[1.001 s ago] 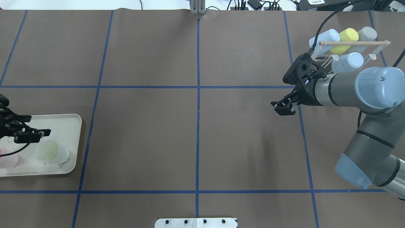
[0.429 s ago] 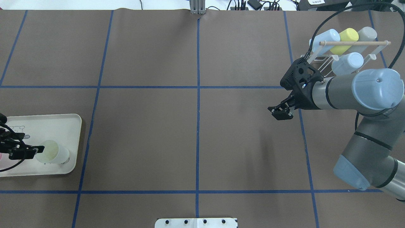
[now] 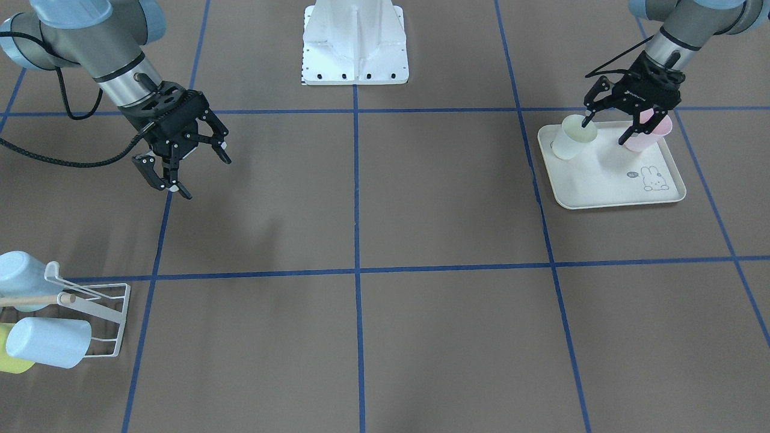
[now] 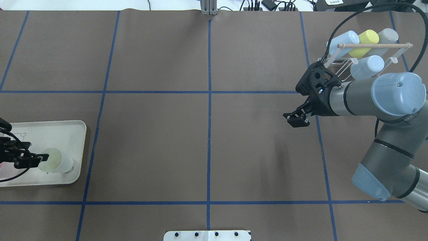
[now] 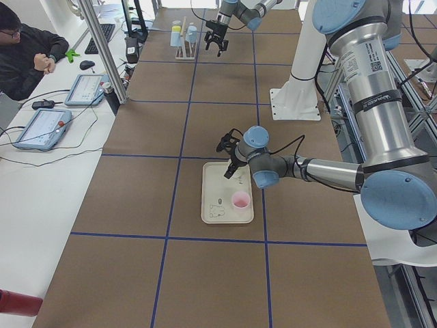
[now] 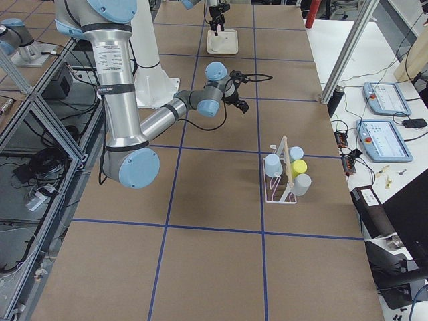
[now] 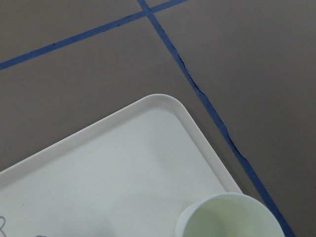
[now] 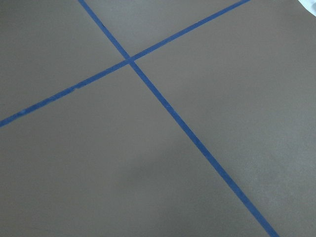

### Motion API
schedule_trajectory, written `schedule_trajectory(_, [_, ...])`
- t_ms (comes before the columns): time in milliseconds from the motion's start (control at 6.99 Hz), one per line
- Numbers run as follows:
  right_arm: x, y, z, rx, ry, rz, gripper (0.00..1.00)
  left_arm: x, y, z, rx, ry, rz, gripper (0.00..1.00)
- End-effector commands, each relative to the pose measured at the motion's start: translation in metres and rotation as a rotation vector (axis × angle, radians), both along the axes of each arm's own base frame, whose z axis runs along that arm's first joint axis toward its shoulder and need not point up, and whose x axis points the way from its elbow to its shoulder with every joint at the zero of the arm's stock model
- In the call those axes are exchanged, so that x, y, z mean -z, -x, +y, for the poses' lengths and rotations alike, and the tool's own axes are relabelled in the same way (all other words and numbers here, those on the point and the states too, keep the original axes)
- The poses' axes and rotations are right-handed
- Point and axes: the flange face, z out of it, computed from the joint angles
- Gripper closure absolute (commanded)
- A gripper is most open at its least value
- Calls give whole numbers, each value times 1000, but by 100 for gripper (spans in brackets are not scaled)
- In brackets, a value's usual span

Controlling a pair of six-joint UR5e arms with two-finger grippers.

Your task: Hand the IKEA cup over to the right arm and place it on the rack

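**Fig.** My remote view of the bench.

- **IKEA cup:** The pale green-white IKEA cup [image 3: 572, 139] stands upright near the corner of the rabbit-print tray [image 3: 601, 180]. Its long axis is vertical and its mouth faces up.
- **L arm:** The left gripper [image 3: 605, 129] sits low over the tray with its jaws spread. One fingertip [image 3: 585, 120] is at the cup's mouth, and I can't tell whether it touches the rim. The other finger is beside the pink cup [image 3: 648, 135].
- **R arm:** The right gripper [image 3: 189, 174] hangs above bare table with its jaws spread wide and nothing btwn them, well apart from the tray.
- **Rack:** The rack [image 3: 125, 319] stands at the table's far right end, with blue, yellow and grey cups on its prongs.
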Motion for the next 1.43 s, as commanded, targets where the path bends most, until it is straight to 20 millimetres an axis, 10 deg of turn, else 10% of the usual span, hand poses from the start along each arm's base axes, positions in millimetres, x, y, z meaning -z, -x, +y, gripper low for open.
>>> schedule_trajectory(0, [2,0,0,0,-5,-3,0,-3,-7,-2,-8,0,-1,38])
schedule_trajectory(286, [4,-1,0,0,-6,-5,0,-4,-8,-2,-2,-3,-6,62])
schedule_trajectory(1287, [2,0,-1,-1,-5,-3,0,3,-7,-3,-2,-20,7,100])
